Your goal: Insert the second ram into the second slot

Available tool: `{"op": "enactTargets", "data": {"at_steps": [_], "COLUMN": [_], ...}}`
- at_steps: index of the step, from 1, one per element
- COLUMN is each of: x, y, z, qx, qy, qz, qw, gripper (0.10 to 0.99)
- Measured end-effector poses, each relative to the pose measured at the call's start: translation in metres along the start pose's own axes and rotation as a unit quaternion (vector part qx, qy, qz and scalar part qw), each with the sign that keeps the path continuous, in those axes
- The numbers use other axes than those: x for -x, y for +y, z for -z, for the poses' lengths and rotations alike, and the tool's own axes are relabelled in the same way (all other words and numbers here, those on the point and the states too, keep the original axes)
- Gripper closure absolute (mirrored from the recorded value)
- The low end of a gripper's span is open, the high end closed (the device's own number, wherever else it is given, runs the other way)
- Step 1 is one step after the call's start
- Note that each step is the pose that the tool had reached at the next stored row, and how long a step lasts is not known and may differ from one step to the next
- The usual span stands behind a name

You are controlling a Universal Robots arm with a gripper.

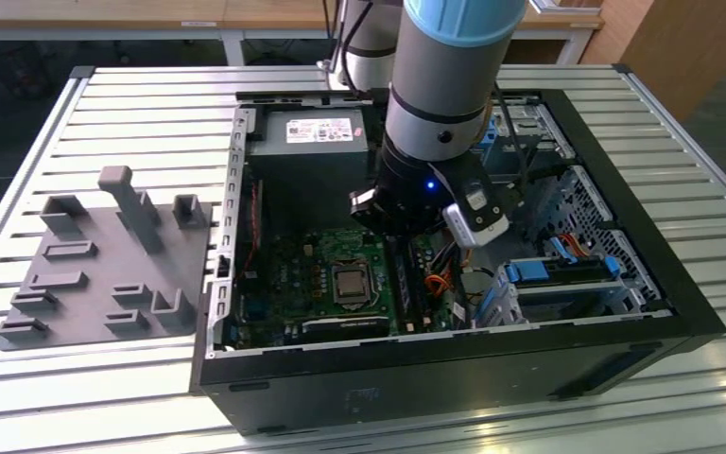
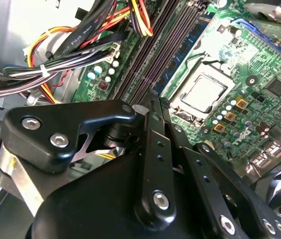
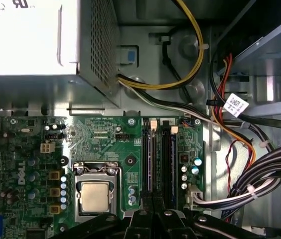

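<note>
Looking into the open computer case (image 1: 615, 312), you find the gripper (image 3: 153, 215) low over the memory slots (image 3: 159, 159) beside the processor socket (image 3: 95, 195). In the first wrist view the fingers (image 3: 141, 219) stand nearly together above the slots, but I cannot tell whether they pinch the second ram or are merely closed. Blue board edges show in the slots (image 2: 178, 55), so it may sit there. Judge it light, stiff and fragile; take it by its long edges, never the chips.

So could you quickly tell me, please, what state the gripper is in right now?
Gripper: low over the memory slots on the motherboard; shut, but whether on anything cannot be told.
</note>
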State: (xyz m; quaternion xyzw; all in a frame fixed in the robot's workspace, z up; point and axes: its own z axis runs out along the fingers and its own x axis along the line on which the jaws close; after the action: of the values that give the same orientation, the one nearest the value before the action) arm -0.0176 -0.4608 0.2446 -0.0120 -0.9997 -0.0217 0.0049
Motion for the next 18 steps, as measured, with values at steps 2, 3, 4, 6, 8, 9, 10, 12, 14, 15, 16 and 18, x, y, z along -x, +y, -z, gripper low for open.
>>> {"op": "enactTargets", "data": {"at_steps": [2, 3, 4, 6, 8, 9, 10, 12, 14, 15, 16, 18], "x": [0.0000, 0.0000, 0.0001, 0.0009, 0.0017, 0.0020, 0.0025, 0.0043, 0.0054, 0.0054, 0.0054, 0.0054], "y": [-0.0010, -0.0014, -0.0017, -0.0017, -0.0019, -0.0019, -0.0020, -0.0020, -0.0020, -0.0020, -0.0020, -0.0020], "z": [-0.0001, -0.0002, -0.0004, -0.0014, -0.0033, -0.0044, -0.0056, -0.0073, -0.0075, -0.0075, -0.0077, -0.0081], "qx": [-0.0003, -0.0004, -0.0004, -0.0004, -0.0005, -0.0006, -0.0008, -0.0010, -0.0012, -0.0011, -0.0008, -0.0005], "qy": [0.0001, 0.0002, 0.0003, 0.0007, 0.0022, 0.0032, 0.0043, 0.0062, 0.0067, 0.0068, 0.0068, 0.0069], "qz": [0.000, 0.000, 0.000, 0.000, 0.000, 0.000, 0.000, 0.001, 0.001, 0.001, 0.001, 0.005], "qw": [1.0000, 1.0000, 1.0000, 1.0000, 1.0000, 1.0000, 1.0000, 1.0000, 1.0000, 1.0000, 1.0000, 1.0000], "gripper": [0.973, 0.973, 0.973, 0.973, 0.973, 0.973, 0.973, 0.973, 0.973, 0.973, 0.973, 0.973]}}
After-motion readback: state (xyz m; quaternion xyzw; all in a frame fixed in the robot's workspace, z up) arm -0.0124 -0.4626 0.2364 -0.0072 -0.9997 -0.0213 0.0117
